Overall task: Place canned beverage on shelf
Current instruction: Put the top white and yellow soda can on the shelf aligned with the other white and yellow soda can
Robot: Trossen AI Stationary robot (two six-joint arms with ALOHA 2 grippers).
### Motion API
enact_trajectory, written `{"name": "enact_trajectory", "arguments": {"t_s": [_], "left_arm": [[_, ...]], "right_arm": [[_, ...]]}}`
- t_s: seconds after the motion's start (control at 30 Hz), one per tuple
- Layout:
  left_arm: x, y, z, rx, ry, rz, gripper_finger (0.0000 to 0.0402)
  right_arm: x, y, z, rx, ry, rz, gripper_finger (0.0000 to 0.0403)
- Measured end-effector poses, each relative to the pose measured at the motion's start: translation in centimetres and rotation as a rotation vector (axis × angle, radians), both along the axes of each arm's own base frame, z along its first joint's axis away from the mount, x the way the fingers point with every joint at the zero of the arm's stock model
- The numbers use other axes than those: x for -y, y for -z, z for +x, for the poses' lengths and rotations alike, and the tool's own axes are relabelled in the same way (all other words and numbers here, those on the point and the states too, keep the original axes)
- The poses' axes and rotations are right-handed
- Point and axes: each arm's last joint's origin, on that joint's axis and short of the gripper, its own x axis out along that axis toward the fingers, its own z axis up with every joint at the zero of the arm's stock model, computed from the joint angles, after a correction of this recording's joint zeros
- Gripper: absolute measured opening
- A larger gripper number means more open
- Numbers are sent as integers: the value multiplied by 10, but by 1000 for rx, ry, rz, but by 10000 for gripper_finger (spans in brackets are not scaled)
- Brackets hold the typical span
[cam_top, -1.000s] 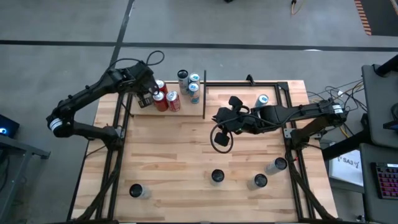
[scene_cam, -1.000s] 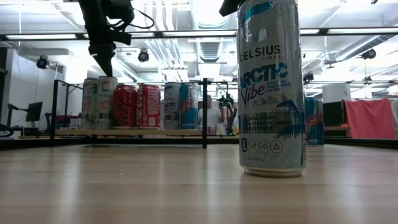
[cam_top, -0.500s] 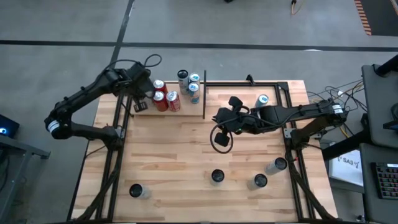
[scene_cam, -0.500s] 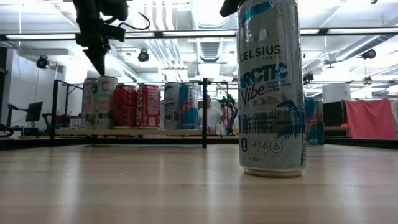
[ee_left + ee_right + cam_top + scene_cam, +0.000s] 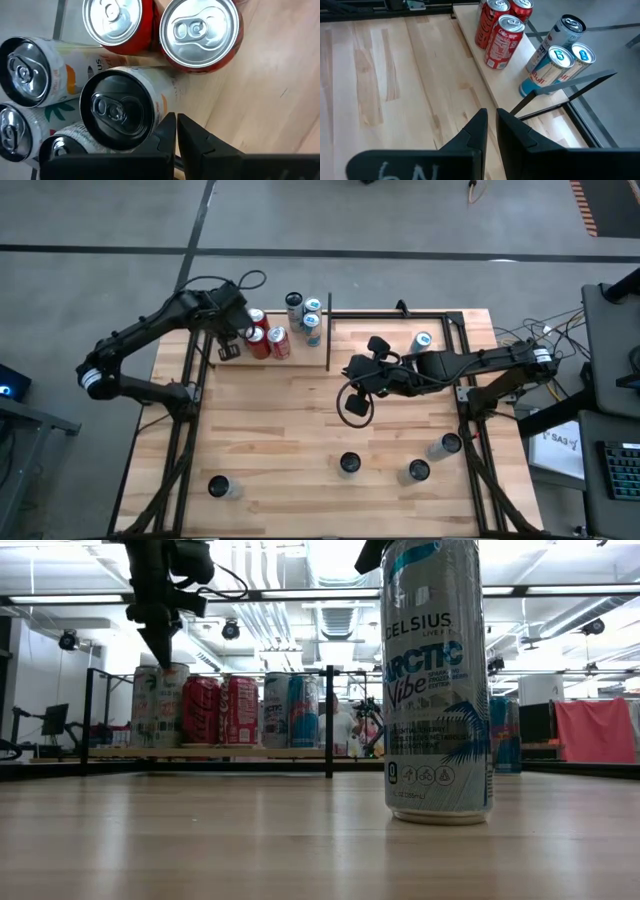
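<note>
your left gripper [image 5: 176, 131], pinched shut and empty, hovers over the shelf [image 5: 232, 358] cans; right gripper [image 5: 490, 131] closed too. next: fetch another table [image 5: 300, 430] can.

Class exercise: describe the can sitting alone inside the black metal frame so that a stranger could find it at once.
Start at the bare black metal frame on the table's far right part. Inside it, near the right arm, stands one can with a pale blue-rimmed top. Unlike the cans clustered on the shelf, it stands alone.
</note>
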Motion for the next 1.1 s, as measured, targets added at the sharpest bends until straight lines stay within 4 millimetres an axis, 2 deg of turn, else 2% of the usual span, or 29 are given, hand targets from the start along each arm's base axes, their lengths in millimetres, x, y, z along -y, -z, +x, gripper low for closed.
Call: {"name": "enact_trajectory", "arguments": {"t_s": [0.3,0.63,1.1], "left_arm": [[-8,9,7,-76,-22,27,0],[-13,12,12,-75,-14,42,0],[1,-18,-5,39,-4,145,0]], "right_arm": [[0,0,0,0,-1,-1,28],[0,0,0,-3,-4,-6,28],[0,0,0,-9,-13,-17,28]]}}
